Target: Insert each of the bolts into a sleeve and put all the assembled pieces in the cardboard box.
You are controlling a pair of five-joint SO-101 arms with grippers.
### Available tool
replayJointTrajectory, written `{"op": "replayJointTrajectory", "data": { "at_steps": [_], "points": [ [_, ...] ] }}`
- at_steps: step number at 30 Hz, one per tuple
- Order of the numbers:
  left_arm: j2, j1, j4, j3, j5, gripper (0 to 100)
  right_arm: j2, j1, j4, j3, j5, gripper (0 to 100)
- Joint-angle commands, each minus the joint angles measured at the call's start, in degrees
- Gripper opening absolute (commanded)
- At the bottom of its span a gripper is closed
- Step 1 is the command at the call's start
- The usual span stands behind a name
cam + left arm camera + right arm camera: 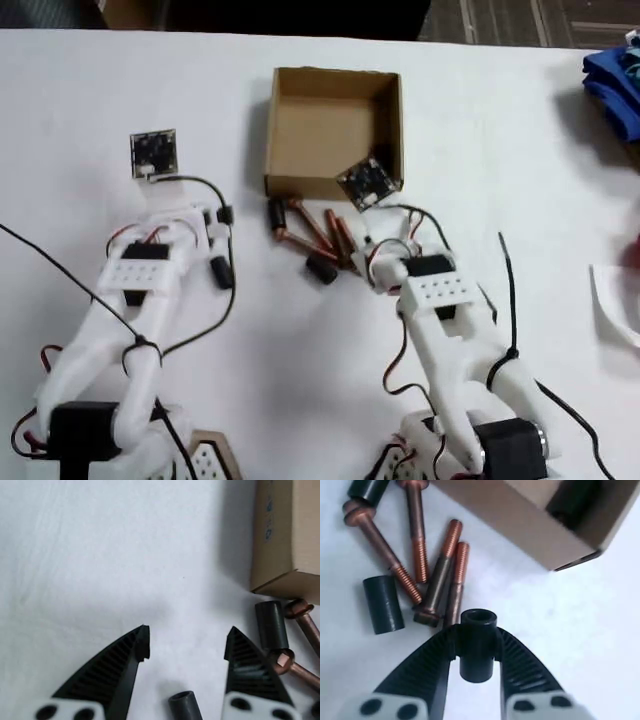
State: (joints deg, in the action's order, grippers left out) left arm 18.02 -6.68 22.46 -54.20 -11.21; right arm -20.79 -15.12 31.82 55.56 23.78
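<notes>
My right gripper (476, 639) is shut on a black sleeve (477, 652), held upright just above the table near the corner of the cardboard box (520, 517). Several copper bolts (440, 575) lie in a loose heap beside it, with a second sleeve (382, 605) and a third sleeve (367, 489) among them. My left gripper (187, 645) stands open over bare table. A black sleeve (185, 705) lies between its fingers, close to their base. Farther off, by the box (287, 535), lie another sleeve (272, 625) and bolts (300, 620). In the high view the box (285, 130) sits behind the bolts (310, 235).
A blue cloth (612, 85) lies at the table's far right edge, and a white curved object (612, 305) sits at the right. Cables trail from both arms. Something dark (575, 497) shows inside the box.
</notes>
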Motion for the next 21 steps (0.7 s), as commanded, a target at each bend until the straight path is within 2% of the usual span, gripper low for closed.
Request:
{"op": "replayJointTrajectory", "data": {
  "at_steps": [1, 3, 8, 10, 12, 16, 21],
  "points": [
    [0.0, 0.26, -1.14, 0.31, -0.35, 26, -2.86, -0.66, -1.19, 1.41, -1.23, 2.3],
    [0.0, 0.26, -1.14, 0.31, -0.35, 26, -2.51, -0.57, -3.21, 2.64, -1.58, 2.3],
    [0.0, 0.26, -0.7, 0.31, -0.44, 26, -2.86, 1.54, -16.84, 5.71, -2.2, 2.3],
    [0.0, 0.26, 0.53, 0.66, 0.26, 26, -2.86, 2.77, -24.4, 8.09, -6.77, 2.3],
    [0.0, 1.23, 5.19, 2.86, 2.81, 26, -2.86, 4.18, -32.04, 11.25, -13.54, 2.3],
    [-4.4, 5.27, 20.4, 14.02, 8.35, 26, -2.68, 8.31, -48.92, 17.49, -24.88, 2.3],
    [-17.49, 9.14, 37.8, 36.53, 8.97, 26, -2.33, 9.01, -60.09, 21.45, -25.67, 2.2]
  ]
}}
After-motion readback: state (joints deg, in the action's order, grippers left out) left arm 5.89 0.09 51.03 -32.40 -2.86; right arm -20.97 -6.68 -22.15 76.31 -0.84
